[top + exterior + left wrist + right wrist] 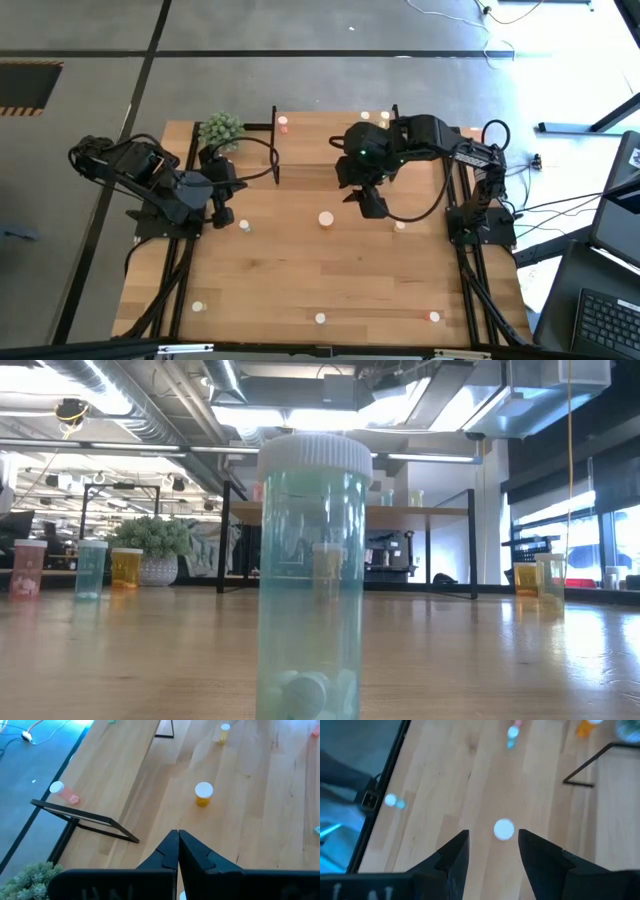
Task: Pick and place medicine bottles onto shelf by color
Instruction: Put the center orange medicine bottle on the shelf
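Note:
My right gripper [492,842] is open and points down at the tabletop in front of the shelf [300,150]. A white-capped bottle [503,829] stands upright just beyond and between its fingertips, with a gap on each side; its body colour is hidden under the cap. My left gripper [177,837] is shut and hovers near the table's left side [222,205], holding nothing. An orange bottle [203,793] stands ahead of it, also in the high view [326,218]. Small bottles stand on the shelf's far edge [283,122], [366,115]. The right arm hides much of the shelf board.
A teal bottle [313,580] with white pills stands right in front of the low camera. More bottles are scattered along the near edge [198,306], [320,318], [433,316]. The potted plant [221,130] sits at the shelf's left end. A pink bottle [64,792] stands past the shelf's black frame [85,820].

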Robot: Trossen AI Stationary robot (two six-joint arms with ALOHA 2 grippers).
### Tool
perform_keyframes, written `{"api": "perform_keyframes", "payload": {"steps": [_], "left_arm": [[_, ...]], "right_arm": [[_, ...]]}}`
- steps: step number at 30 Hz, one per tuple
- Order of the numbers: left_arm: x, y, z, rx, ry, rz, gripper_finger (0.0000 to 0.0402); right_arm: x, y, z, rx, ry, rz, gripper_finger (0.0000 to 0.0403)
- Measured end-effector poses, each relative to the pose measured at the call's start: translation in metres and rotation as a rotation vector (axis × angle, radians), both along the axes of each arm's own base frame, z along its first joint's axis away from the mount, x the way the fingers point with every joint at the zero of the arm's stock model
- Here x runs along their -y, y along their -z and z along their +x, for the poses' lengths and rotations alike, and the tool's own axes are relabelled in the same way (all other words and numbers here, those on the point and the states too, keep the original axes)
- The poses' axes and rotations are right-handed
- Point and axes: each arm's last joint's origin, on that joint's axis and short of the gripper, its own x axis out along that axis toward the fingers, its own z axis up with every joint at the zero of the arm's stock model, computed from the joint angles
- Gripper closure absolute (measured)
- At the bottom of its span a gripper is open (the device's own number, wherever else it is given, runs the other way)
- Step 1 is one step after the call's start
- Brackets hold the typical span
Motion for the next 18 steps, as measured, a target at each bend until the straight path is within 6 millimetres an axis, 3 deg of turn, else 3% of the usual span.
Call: {"api": "perform_keyframes", "payload": {"steps": [11,18], "left_arm": [[0.0,-0.0001,0.0,0.001,0.0,0.0,0.04],[0.0,-0.0001,0.0,0.001,0.0,0.001,0.0401]], "right_arm": [[0.0001,0.001,0.0008,-0.009,0.02,0.011,0.0278],[0.0001,0.001,0.0008,-0.01,0.023,0.013,0.0261]]}}
